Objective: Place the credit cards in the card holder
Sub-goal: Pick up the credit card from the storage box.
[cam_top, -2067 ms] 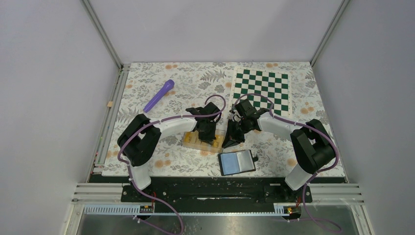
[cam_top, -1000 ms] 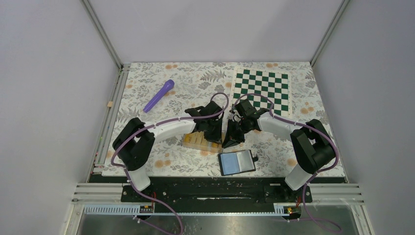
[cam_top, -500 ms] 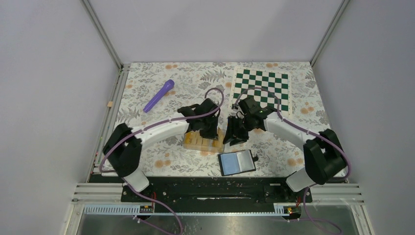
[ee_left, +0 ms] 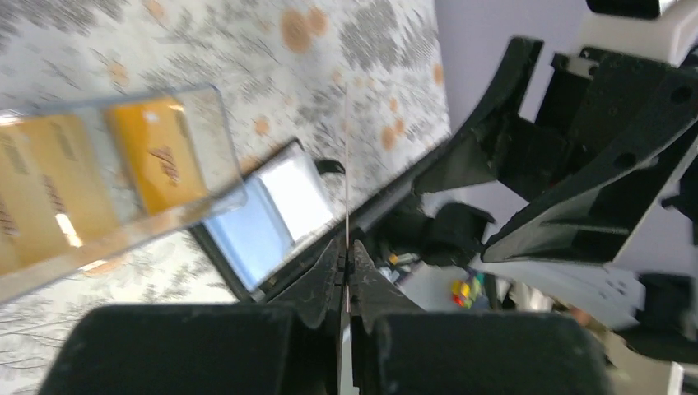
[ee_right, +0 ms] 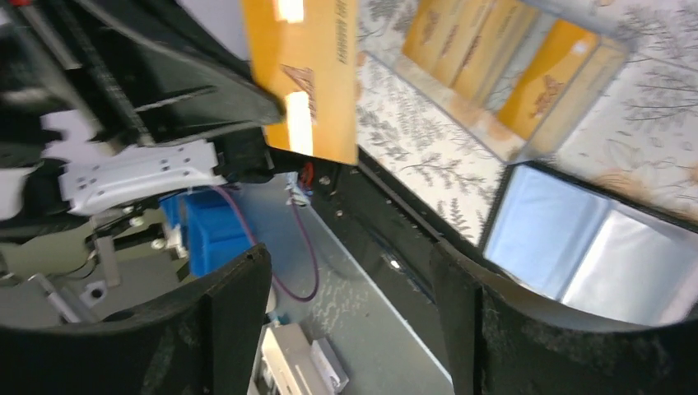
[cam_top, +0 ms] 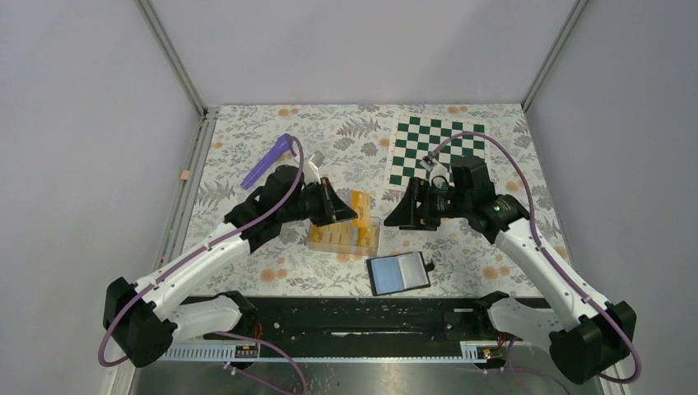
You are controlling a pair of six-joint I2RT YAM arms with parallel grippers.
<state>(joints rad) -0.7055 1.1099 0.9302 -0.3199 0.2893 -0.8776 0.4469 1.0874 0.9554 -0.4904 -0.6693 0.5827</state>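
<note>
The credit card point(cam_top: 358, 206) I mean to stow is clamped in my left pincer point(cam_top: 344, 216), raised on edge above the clear box point(cam_top: 346, 239) where the other credit cards point(ee_right: 449, 45) lie. From my left wrist it shows only as a thin line, but I think its long axis runs across the fingers, though I cannot be sure. My right pincer point(cam_top: 395, 216) hangs just to its right, jaws apart, holding nothing. The card holder point(cam_top: 398, 273) lies open, lining up, toward my bases and rightward of the held card, nearer my right arm. I judge the card must go down that way, edge first.
</note>
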